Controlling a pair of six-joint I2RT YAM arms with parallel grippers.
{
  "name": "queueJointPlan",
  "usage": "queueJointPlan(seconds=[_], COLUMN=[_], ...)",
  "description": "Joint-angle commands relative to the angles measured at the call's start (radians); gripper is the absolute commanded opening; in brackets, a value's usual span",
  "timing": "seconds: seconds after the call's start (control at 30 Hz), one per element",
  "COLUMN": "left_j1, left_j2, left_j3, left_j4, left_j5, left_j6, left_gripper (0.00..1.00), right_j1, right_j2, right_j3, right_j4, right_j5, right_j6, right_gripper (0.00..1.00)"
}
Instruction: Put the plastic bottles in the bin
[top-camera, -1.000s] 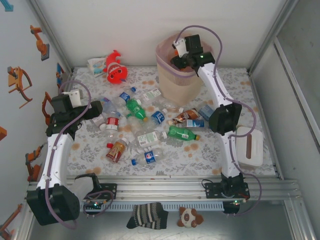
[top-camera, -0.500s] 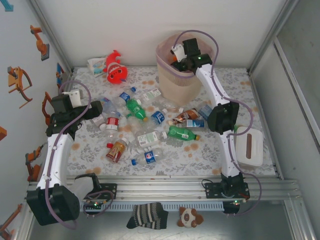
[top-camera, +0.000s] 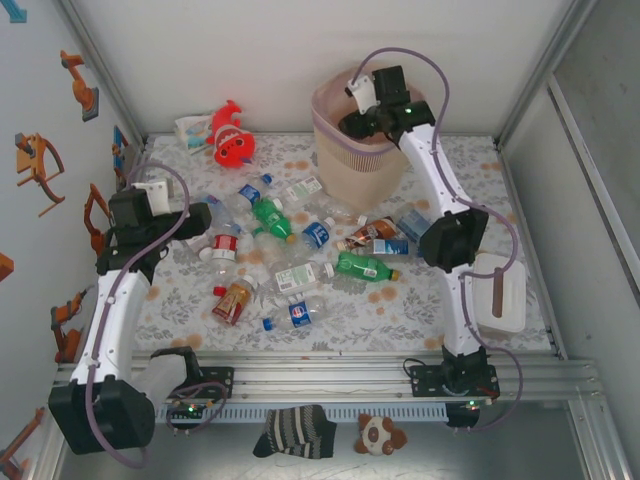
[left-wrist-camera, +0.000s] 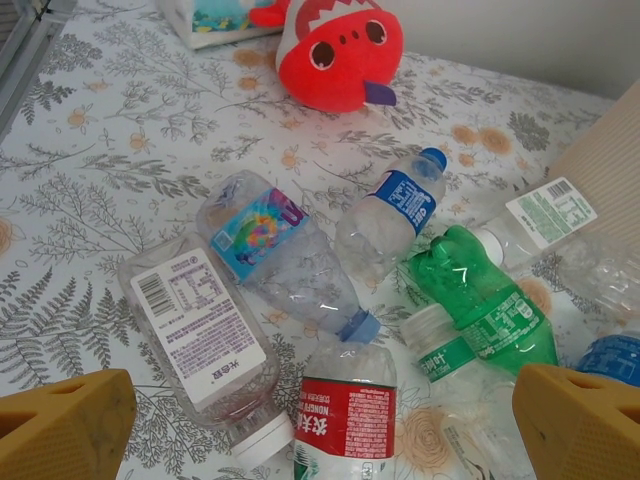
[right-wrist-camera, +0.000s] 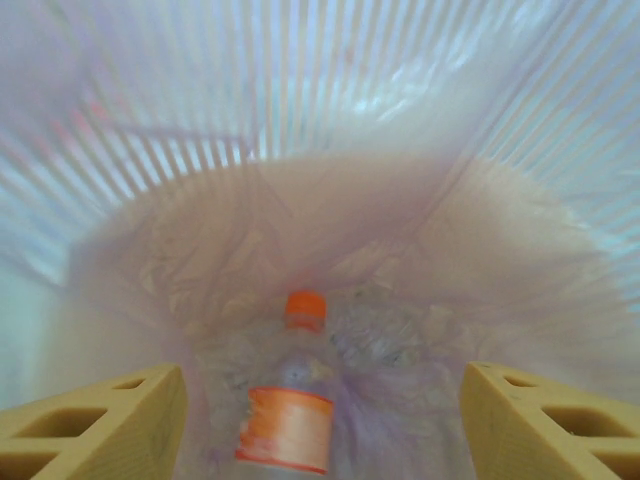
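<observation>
Our right claw (right-wrist-camera: 322, 375) spread over the bin (top-camera: 350, 175), orange-capped bottle (right-wrist-camera: 288, 430) loose inside; left claw (left-wrist-camera: 322, 400) gaping above plastic bottles (left-wrist-camera: 395, 205): light, slick, crushable, we'd pinch mid-body.

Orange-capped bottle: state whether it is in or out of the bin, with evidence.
In. The orange-capped bottle lies inside the bin, ribbed lined walls rising all around.

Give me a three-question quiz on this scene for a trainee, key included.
1. True or false: the left gripper is shut on a bottle.
2. The bottle lying in the bin, below the right gripper, has a cap that is: A blue, B orange, C green.
3. Which red toy, not a bottle, lies on the table near its far edge?
Key: 1 false, its jaws stand open; 2 B; 3 the fish plush.
</observation>
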Motion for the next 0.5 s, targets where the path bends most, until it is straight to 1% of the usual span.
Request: queueJointPlan(seconds=[0.0, 0.1, 0.27, 0.47], left_j1=[-0.023, -0.036, -0.063, -0.118], left_j2=[-0.004, -0.004, -0.027, -0.098], left_j3=[0.005, 0.014, 0.077, 0.076], left_j4=[-0.021, -0.034, -0.167, -0.334], left_j5=[-0.014, -0.016, 0.001, 0.010], left_j6=[0.026, 0.028, -0.041, -0.146], left_gripper=[0.96, 0.97, 1.00, 0.96], right_j1=[-0.006, -0.006, -0.006, -0.003], right_j2=[-0.128, -0.187, -0.302, -0.438], right_j3=[0.015, -0.003, -0.077, -0.224], right_j4=[0.002, 0.011, 0.031, 0.065], right_j5=[-0.012, -0.018, -0.042, -0.111], right_j6=[0.023, 0.034, 0.066, 0.121], right_gripper=[0.71, 0.71, 0.71, 0.69])
